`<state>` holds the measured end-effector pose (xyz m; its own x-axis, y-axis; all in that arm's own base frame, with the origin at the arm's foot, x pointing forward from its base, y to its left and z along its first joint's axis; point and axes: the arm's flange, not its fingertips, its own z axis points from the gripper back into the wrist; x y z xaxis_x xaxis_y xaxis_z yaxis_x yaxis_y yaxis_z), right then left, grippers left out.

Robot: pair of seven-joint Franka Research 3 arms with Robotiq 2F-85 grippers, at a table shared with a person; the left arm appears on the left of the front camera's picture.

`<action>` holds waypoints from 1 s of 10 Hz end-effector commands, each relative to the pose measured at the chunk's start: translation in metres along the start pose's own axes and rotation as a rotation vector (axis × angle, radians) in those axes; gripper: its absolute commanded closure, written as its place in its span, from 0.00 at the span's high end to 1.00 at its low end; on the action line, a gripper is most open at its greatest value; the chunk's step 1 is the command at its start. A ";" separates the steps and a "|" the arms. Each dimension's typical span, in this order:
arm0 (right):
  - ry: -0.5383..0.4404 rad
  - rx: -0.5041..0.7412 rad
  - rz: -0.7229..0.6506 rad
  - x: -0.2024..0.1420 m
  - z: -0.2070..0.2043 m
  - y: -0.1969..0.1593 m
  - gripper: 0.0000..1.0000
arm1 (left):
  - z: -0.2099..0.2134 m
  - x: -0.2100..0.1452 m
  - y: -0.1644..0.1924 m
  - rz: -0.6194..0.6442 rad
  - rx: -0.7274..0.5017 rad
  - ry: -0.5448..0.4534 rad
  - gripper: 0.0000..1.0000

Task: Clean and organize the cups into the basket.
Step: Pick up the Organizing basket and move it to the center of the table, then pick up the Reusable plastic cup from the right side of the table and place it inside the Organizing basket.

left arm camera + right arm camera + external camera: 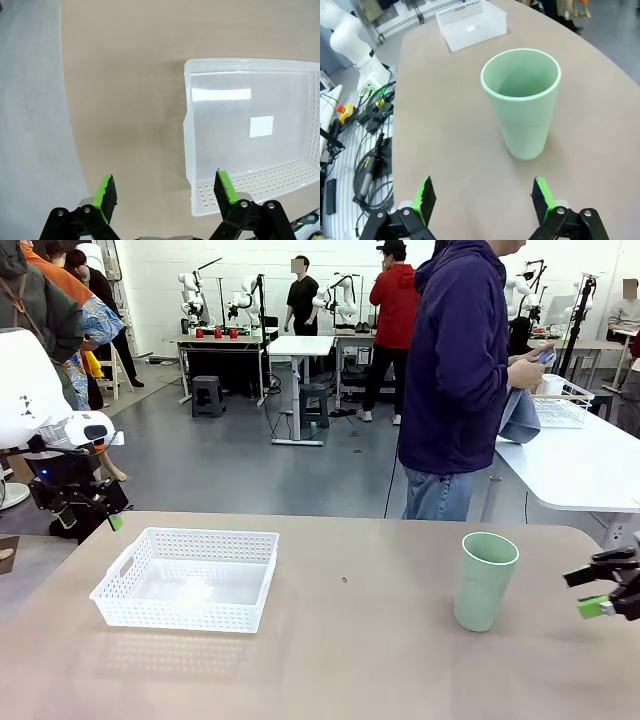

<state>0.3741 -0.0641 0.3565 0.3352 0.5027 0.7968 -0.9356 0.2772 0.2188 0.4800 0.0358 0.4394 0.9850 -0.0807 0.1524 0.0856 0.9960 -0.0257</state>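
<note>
Tan worktop (350,650): white basket (180,612) is left unfilled; mint green cup (484,580) is stood upright well apart, not yet stowed. Right end effector (483,195) is held wide open beside the cup, nothing gripped; left end effector (165,190) likewise, over the basket's edge.

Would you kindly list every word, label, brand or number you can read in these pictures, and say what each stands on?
No text can be read.
mint green cup: plain, no print.
white basket: no lettering; the pale patch on its floor shows no writing.
Things in the room behind: too small and blurred to show any writing.
</note>
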 end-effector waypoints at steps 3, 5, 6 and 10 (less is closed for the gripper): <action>-0.026 0.043 0.038 -0.004 -0.033 -0.053 1.00 | 0.002 -0.008 -0.016 0.033 0.023 0.008 1.00; -0.033 0.040 0.064 -0.006 -0.037 -0.058 1.00 | 0.000 -0.008 -0.022 0.041 0.003 0.020 1.00; -0.031 0.045 0.072 -0.008 -0.040 -0.061 1.00 | -0.004 -0.007 -0.025 0.040 -0.013 0.037 1.00; -0.028 0.102 0.104 -0.011 -0.060 -0.070 1.00 | -0.038 0.019 -0.050 0.074 0.008 0.123 1.00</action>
<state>0.4306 -0.0440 0.3067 0.2618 0.5269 0.8086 -0.9648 0.1637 0.2058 0.4832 -0.0075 0.4099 0.9972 -0.0397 0.0631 0.0423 0.9983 -0.0407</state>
